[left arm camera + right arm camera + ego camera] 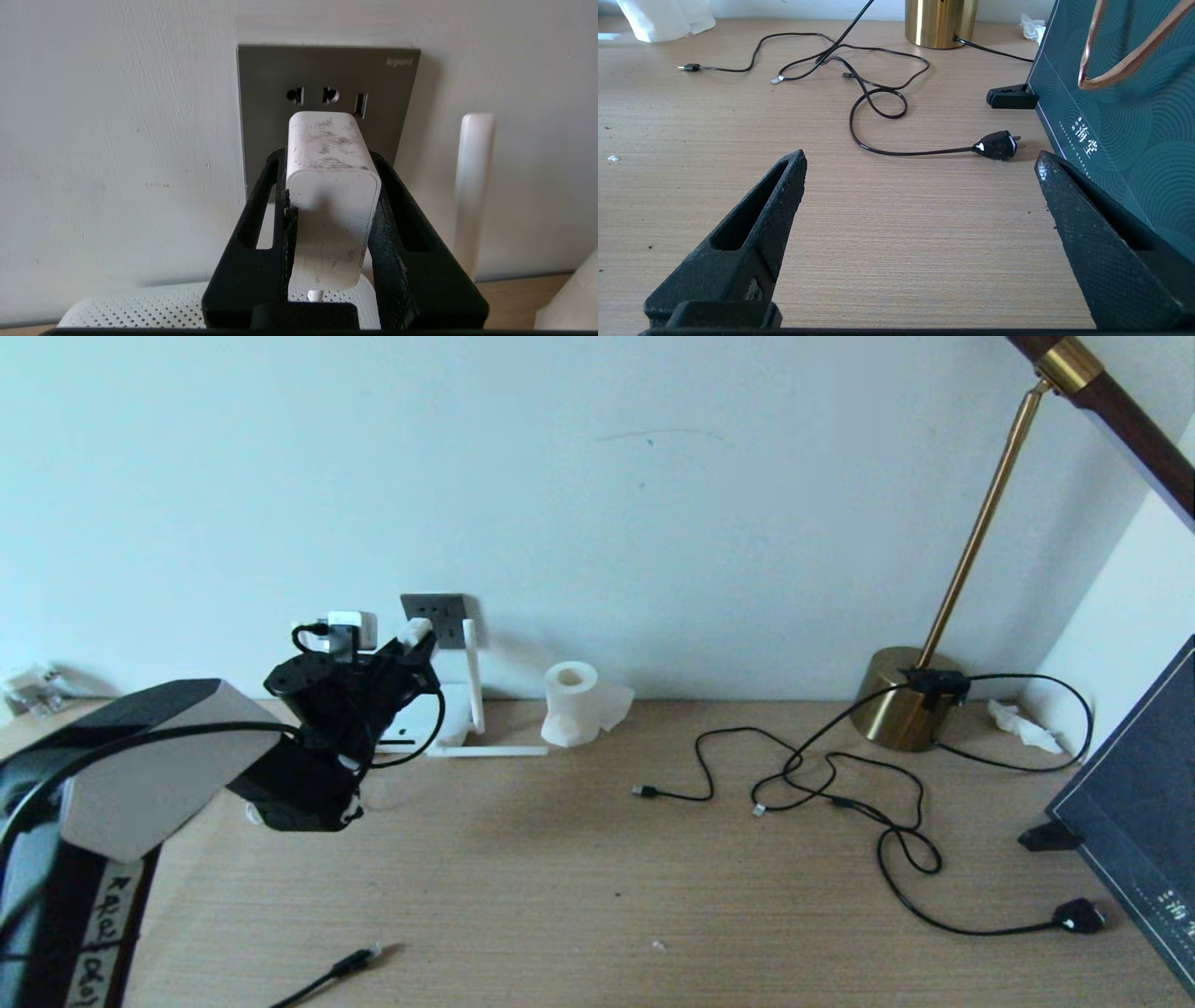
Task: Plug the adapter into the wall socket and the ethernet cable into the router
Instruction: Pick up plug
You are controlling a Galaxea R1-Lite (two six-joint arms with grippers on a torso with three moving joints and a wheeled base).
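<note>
Left hand (331, 196) grips adapter (332, 186) at socket (261, 93), unclear if seated; ethernet cable (347, 963) unplugged on near bench (579, 877); right hand (920, 242) wide open, empty

The adapter (332, 196), clamped in the left hand (334, 154), covers the wall socket's (261, 116) lower holes, so its prongs cannot be seen. The router (425, 714) is mostly hidden behind that arm. The ethernet cable (350, 963) runs off the head view's lower edge.
</note>
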